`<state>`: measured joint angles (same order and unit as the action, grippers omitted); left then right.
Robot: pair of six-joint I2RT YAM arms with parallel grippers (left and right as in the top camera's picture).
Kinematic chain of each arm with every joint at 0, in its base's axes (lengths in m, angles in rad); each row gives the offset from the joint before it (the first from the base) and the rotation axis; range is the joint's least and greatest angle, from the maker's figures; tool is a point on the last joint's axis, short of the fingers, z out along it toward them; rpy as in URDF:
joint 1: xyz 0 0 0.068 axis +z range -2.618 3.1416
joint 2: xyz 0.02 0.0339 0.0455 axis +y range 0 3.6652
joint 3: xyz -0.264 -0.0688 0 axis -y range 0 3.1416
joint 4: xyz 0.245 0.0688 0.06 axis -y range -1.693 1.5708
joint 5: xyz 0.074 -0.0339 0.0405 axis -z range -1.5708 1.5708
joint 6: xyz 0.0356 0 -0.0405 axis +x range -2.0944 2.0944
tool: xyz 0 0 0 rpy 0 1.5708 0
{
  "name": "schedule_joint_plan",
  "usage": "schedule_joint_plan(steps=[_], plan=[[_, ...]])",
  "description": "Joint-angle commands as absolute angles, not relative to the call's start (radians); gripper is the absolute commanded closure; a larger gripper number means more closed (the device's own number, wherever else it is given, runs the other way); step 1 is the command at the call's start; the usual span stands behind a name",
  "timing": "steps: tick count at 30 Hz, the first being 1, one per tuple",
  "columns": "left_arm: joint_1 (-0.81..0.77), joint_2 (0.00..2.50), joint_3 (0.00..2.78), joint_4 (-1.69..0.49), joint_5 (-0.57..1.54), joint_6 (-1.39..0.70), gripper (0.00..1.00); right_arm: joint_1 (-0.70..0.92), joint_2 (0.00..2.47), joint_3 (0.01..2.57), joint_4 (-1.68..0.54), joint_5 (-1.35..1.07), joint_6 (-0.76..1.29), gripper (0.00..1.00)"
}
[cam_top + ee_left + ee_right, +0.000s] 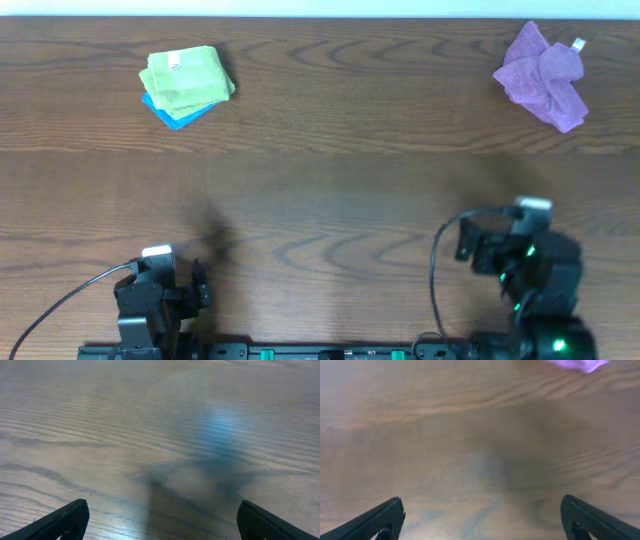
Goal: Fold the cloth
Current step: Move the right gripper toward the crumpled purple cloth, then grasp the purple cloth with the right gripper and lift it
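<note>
Fold not begun: the purple cloth (541, 76) lies crumpled at the upper right of the overhead frame, untouched. Left gripper (161, 519) and right gripper (481, 514) are spread wide and empty, low in frame over the wooden table (330, 200). Still to do, by judgement: reach, flatten, fold.

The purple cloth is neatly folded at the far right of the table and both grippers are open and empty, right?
Not folded: the overhead view shows the purple cloth crumpled in a heap at the far right. The left gripper and right gripper are indeed open and empty.
</note>
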<state>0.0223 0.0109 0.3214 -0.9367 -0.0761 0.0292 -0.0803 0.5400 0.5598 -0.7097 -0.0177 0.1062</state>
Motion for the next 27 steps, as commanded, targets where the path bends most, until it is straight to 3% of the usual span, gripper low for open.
schedule_joint_plan(steps=[1, 16, 27], plan=[[0.022, 0.004, 0.304, -0.986, -0.097, 0.030, 0.05, -0.132, 0.687, 0.720, -0.735, 0.003, 0.127, 0.01], [0.022, 0.004, 0.304, -0.986, -0.097, 0.030, 0.05, -0.197, 1.388, 1.475, -0.934, 0.117, 0.138, 0.01], [0.022, 0.004, 0.304, -0.986, -0.097, 0.030, 0.05, -0.255, 1.791, 1.740, -0.911, 0.112, 0.189, 0.01]])
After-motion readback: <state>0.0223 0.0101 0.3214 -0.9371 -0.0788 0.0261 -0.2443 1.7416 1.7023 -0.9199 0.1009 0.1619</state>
